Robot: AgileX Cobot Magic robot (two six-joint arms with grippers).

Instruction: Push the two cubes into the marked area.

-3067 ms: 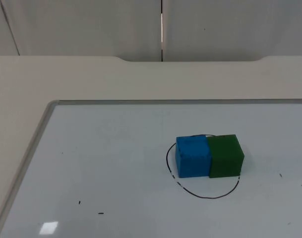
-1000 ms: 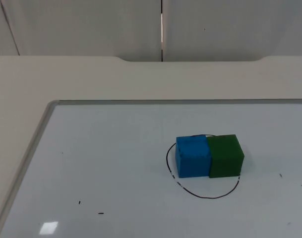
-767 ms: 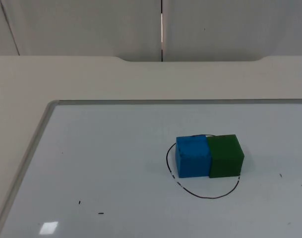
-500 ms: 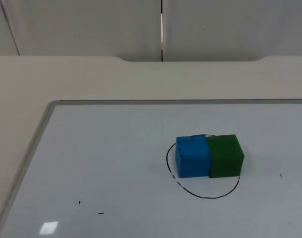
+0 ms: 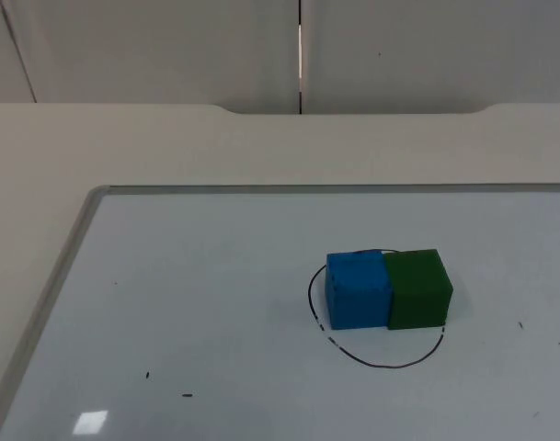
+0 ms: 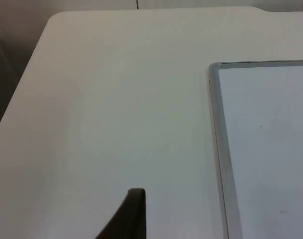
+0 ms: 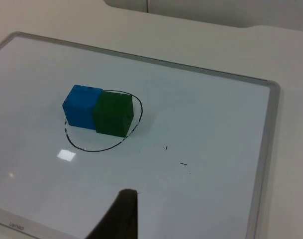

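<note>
Grey partition panels (image 5: pixel 151 46) close off the far side of my workspace, and in front of them the pale desk (image 5: pixel 40 156) carries a whiteboard (image 5: pixel 197 303) with a silver frame, lying flat and reaching to the near and right edges of the top view. Starting at the left, my left pincer (image 6: pixel 131 219) hangs over bare desk just left of the whiteboard's left frame edge, well apart from the cubes; I see a single dark fingertip of it in its wrist view, so I cannot tell whether its fingers are apart or together. That arm waits. Moving right across the board, a few small dark specks sit on the near left part of the white surface. Right of the middle lies the marked area (image 5: pixel 381 364), a thin black oval drawn on the board. The blue cube (image 5: pixel 357 290) stands at the left side of that oval, its left face about at the drawn line, and the green cube (image 5: pixel 418 289) stands directly to its right, the two touching face to face. Both sit toward the far part of the oval, with the near arc of the line curving bare in front of them. The green cube's right face is close to the line on the right. Further right, my right pincer (image 7: pixel 122 214) hovers above the near part of the whiteboard, apart from both cubes; again I see one dark fingertip and cannot tell how its fingers stand.
</note>
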